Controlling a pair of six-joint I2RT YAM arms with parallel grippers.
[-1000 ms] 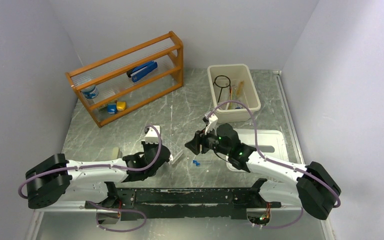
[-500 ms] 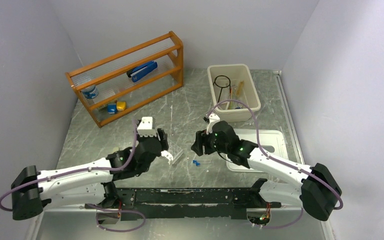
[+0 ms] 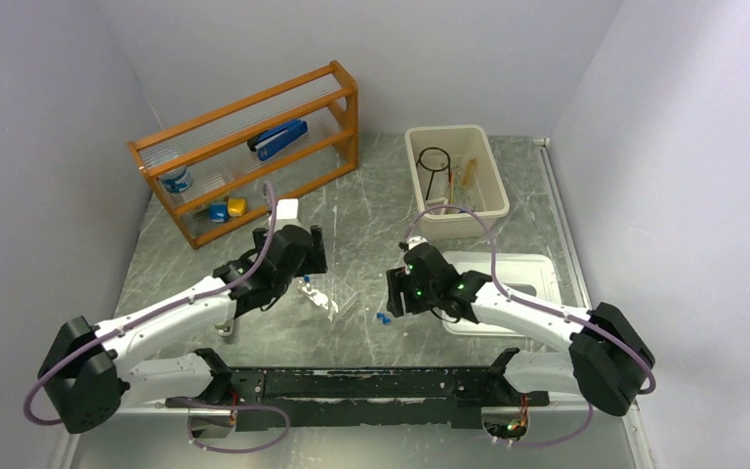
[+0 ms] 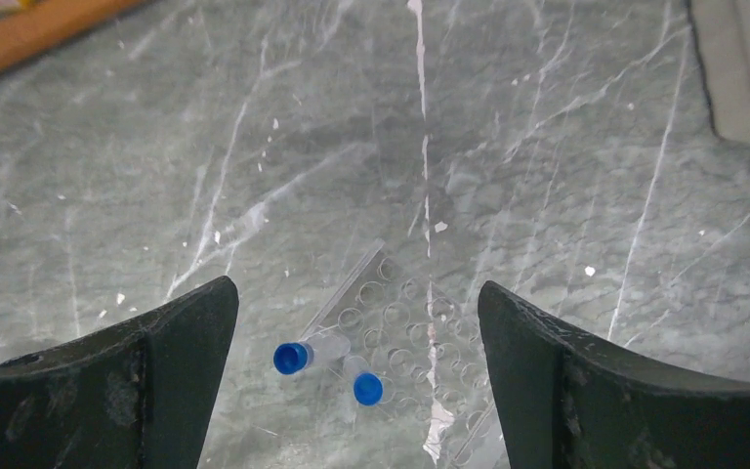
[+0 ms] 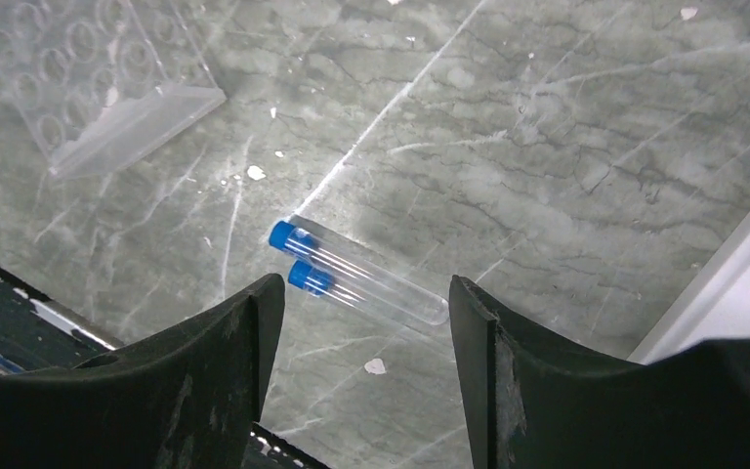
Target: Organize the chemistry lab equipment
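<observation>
My left arm stretches diagonally from its base toward the middle of the counter (image 3: 352, 210), its wrist tipped downward, and the left tool (image 4: 356, 305) hangs over the clear plastic tube rack (image 4: 405, 327) with its jaws spread wide and nothing between them. In the left wrist view the rack lies on the marbled surface directly below the gap between the fingers, and two blue-capped tubes (image 4: 295, 356) sit at its near edge with their caps turned toward the camera; I cannot tell whether they are seated in the holes or only resting on the rack. My right arm folds out to the right at the elbow, with its forearm reaching back toward the centre, and the right tool (image 5: 361, 315) points down at the counter, its jaws also apart and gripping nothing. A pair of loose tubes (image 5: 361, 276) lies flat on the counter side by side, touching, just beyond the right fingertips and roughly centred between them, caps toward the rack, which shows at the upper left of that view, well apart from them. From above, the rack lies between the two tools, nearer the left one. At the far side, a beige bin (image 3: 416, 168) holds the black wire ring stand (image 3: 435, 159).
</observation>
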